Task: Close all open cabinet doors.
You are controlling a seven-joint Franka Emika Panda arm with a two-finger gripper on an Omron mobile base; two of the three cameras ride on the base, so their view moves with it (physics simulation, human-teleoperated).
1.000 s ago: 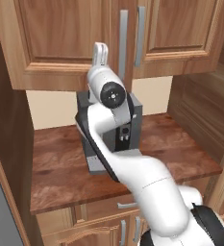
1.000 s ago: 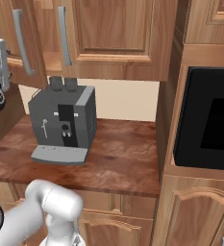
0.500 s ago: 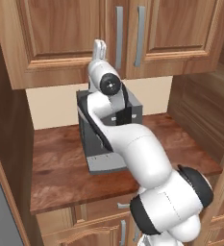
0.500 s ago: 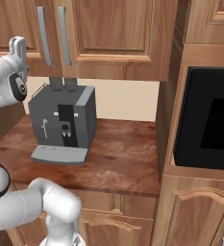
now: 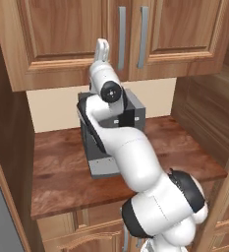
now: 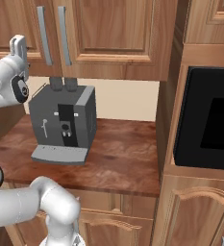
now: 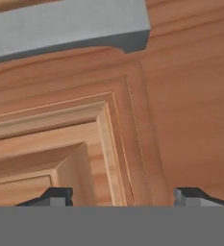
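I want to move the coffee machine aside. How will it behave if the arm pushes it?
The coffee machine looks boxy and rigid, so it should not flex. Its broad base with a tray sits flat on the wooden counter, so a low push would probably slide it rather than tip it. It is likely fairly heavy; a push near the top could rock it.

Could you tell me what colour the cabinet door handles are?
Grey; the cabinet door handles show best in the left base view.

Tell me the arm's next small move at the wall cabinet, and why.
Probably draw the claw back off the left cabinet door. Both doors look flush and meet at the middle seam in the base views, and the hand view shows the panel and handle close up, so more pushing seems needless.
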